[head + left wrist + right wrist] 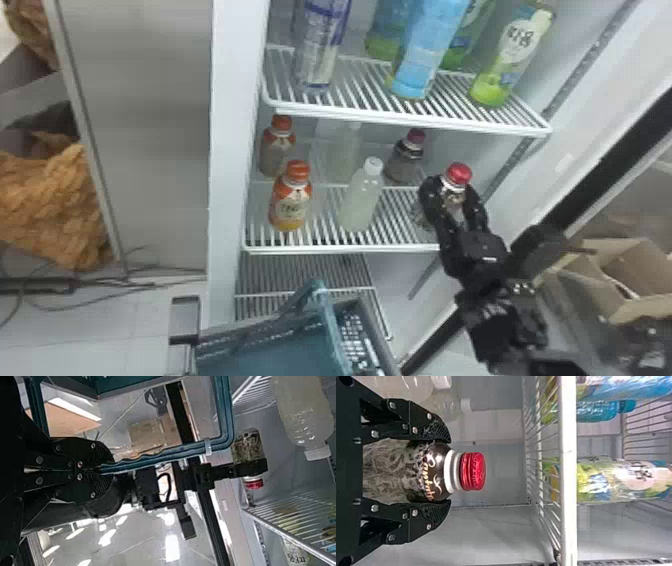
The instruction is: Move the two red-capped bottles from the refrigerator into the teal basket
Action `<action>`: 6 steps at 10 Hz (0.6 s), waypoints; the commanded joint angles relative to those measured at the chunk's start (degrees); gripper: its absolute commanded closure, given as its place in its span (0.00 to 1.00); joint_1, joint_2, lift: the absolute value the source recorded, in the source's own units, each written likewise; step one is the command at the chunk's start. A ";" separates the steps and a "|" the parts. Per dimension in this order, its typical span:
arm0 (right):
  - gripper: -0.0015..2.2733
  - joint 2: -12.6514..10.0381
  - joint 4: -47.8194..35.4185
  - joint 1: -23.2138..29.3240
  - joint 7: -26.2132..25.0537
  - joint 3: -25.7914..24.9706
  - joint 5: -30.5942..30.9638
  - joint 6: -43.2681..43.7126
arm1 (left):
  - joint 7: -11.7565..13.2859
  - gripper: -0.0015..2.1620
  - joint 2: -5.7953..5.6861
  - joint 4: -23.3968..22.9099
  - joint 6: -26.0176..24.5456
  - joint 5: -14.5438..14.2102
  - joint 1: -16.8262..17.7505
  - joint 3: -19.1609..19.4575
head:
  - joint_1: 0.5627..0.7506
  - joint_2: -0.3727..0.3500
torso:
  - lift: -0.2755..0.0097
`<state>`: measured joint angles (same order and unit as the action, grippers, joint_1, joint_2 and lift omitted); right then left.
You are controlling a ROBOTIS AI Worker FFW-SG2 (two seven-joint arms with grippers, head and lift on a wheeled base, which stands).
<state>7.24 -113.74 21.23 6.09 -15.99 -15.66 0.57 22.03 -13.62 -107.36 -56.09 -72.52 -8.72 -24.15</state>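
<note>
- The refrigerator runs from 12 towards 6 o'clock in the head view; the front rail of its upper shelf could catch the cap if the right gripper lifts too early.
- The teal basket sits at 6 to 7 o'clock, cut off by the bottom edge, so its floor is hard to make out. It may tip or swing when a bottle's weight lands off-centre.
- The left gripper is closed on the basket's handle; a slip there would drop the basket.
- The right gripper grips one red-capped bottle, upright at 3 o'clock in the head view. Its lower part is masked by the fingers there; I cannot tell whether its base touches the shelf.
- A white-capped bottle, at 9 o'clock from it, could topple if the arm sweeps straight across.
- The other red-capped bottle stands deeper, at 10 o'clock from the held one, easily bumped by a careless retreat.
</note>
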 commanded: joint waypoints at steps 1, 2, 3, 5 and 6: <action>0.30 -0.30 -4.88 4.50 0.24 -0.01 -1.60 -2.11 | 0.03 0.52 0.00 0.00 -0.01 -0.03 -0.13 0.04 | 0.70 0.03 | 0.17; 0.30 -0.65 -6.99 7.17 0.68 -0.01 -2.85 -3.38 | 0.03 0.52 0.00 0.00 -0.01 -0.03 0.01 -0.07 | 0.70 0.03 | 0.17; 0.30 -1.00 -10.08 9.85 1.12 -0.01 -4.34 -5.49 | 0.03 0.52 0.00 0.00 0.13 0.08 -0.13 0.04 | 0.70 0.03 | 0.17; 0.30 -1.18 -16.83 15.05 2.35 -0.01 -4.91 -10.41 | 0.03 0.52 0.00 0.00 0.13 0.08 -0.27 0.04 | 0.70 0.03 | 0.17; 0.30 -1.18 -20.20 17.58 3.14 -0.01 -5.25 -14.07 | 0.03 0.52 0.00 0.00 0.27 0.08 -0.27 0.15 | 0.70 0.03 | 0.17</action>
<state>6.07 -131.77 37.20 9.15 -16.00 -20.71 -11.33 22.06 -13.62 -107.36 -55.93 -72.44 -8.98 -24.03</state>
